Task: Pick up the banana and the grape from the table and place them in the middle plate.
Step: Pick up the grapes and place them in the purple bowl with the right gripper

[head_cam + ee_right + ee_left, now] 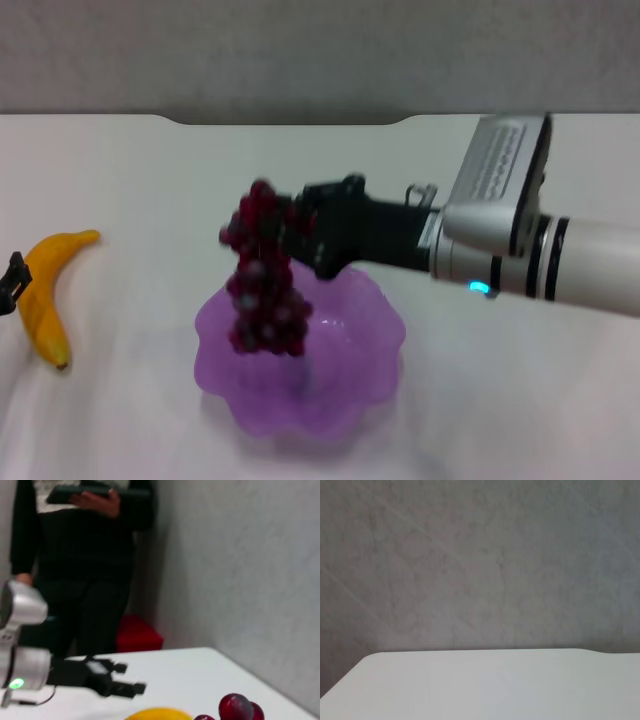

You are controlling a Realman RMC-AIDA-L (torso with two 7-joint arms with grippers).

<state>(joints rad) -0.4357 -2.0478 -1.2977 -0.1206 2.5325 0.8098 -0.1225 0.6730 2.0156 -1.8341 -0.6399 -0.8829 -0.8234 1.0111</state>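
Right claw (290,228): extended from the right side, clamped on the wide upper end of the grape (265,275). The bunch hangs in the air above the middle plate (355,385), its lower end over the plate's bowl. The plate rests on the table (130,170). The banana (45,295) lies on the table, well apart to the plate's left. Left claw (117,680): low beside the banana, fingers (131,687) apart, holding nothing

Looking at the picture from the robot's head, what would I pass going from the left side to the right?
Left hand at the edge → banana → grape hanging over the middle plate → right hand shut on the bunch.
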